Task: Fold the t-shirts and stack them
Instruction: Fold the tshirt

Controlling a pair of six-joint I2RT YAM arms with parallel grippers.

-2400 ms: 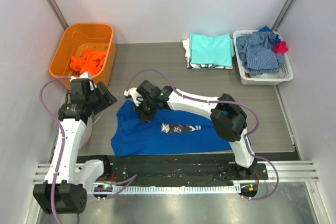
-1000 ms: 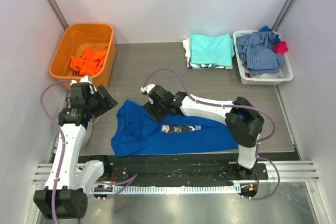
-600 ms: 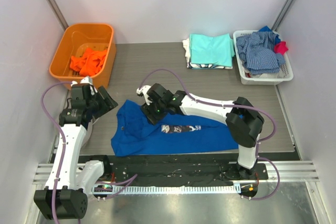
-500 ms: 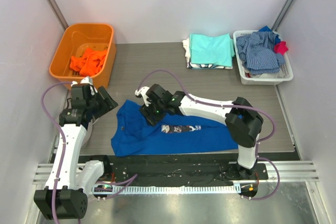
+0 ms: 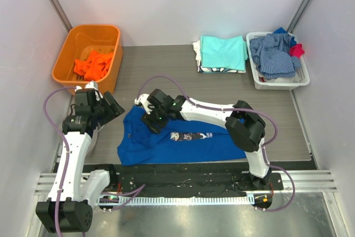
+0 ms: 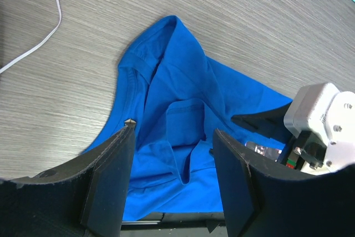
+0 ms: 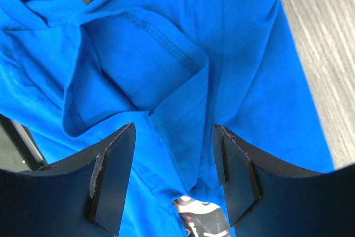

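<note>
A royal blue t-shirt [image 5: 166, 145] lies spread at the table's front middle, its small white-and-dark print [image 5: 191, 135] facing up. One sleeve [image 7: 138, 54] is folded in over the body near the collar. My right gripper [image 5: 150, 120] hovers over that upper left part; in the right wrist view its jaws [image 7: 173, 129] stand open above a fold of blue cloth, gripping nothing. My left gripper [image 5: 115, 107] hangs just left of the shirt, open and empty [image 6: 173, 129], looking down on the collar [image 6: 138, 70]. A folded aqua t-shirt [image 5: 223, 52] tops a stack at the back.
An orange bin [image 5: 66, 48] at the back left holds an orange t-shirt [image 5: 91, 64]. A white basket [image 5: 280, 84] at the back right holds a blue-and-white checked garment [image 5: 274, 54] and a red cloth [image 5: 298, 49]. A black strip [image 5: 183, 170] runs along the table's near edge.
My right gripper is still over the blue shirt, close to where it was, and its jaws have opened. The left arm has stayed put.
</note>
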